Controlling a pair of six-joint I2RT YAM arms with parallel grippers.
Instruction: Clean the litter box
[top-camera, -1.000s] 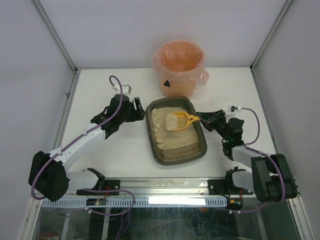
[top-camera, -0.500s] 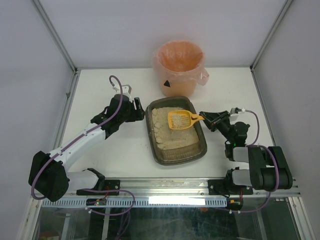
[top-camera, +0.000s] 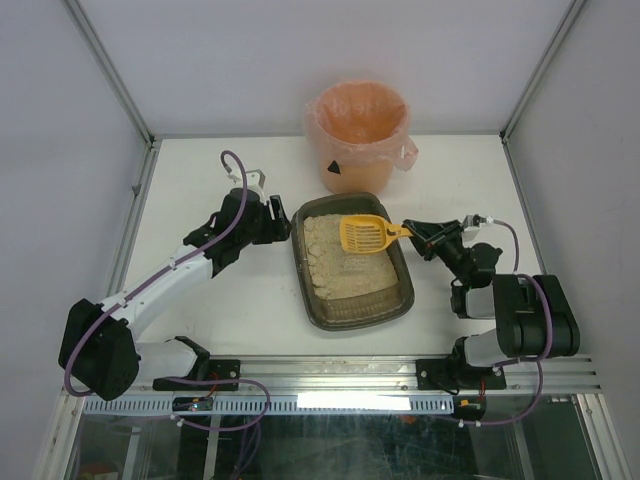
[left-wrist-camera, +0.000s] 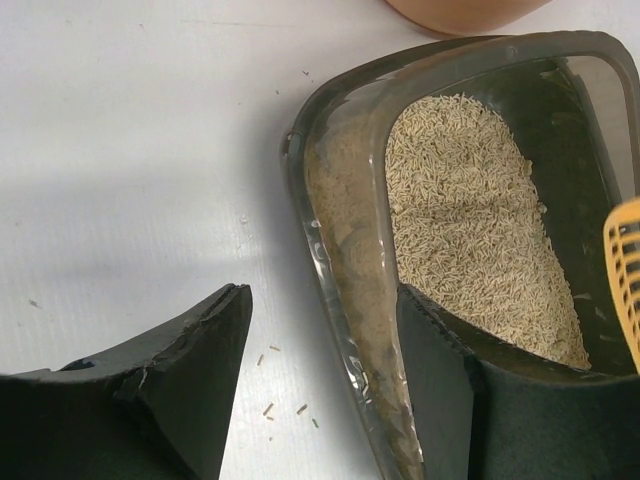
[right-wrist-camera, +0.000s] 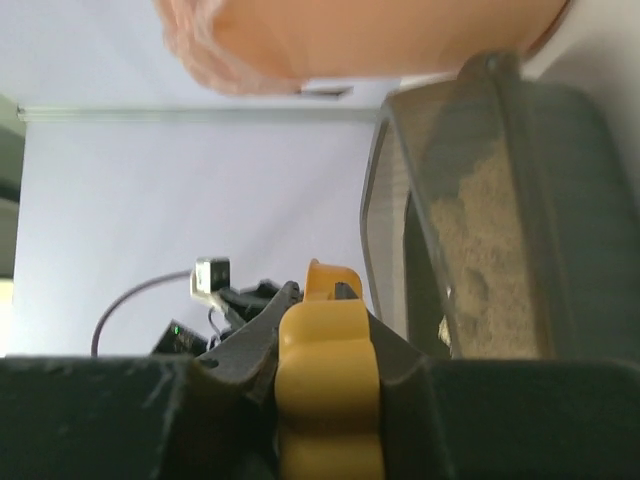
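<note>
Dark grey-brown translucent litter box (top-camera: 352, 318), beige granular litter (top-camera: 335, 268); bright yellow slotted scoop (top-camera: 364, 234); peach-orange bin (top-camera: 352, 168) with pink liner (top-camera: 407, 152) and small black triangle mark (top-camera: 333, 166); plain white table (top-camera: 200, 180).

Top camera overhead, looks down; wrist cameras close; all share litter box (top-camera: 355, 313).

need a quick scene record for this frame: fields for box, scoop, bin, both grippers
litter box: centre of table, beige litter inside
scoop: yellow, slotted, over the box's far end
bin: pink-lined, beyond the box
left gripper: open, jaws just outside the box's left wall
right gripper: shut on scoop
</note>
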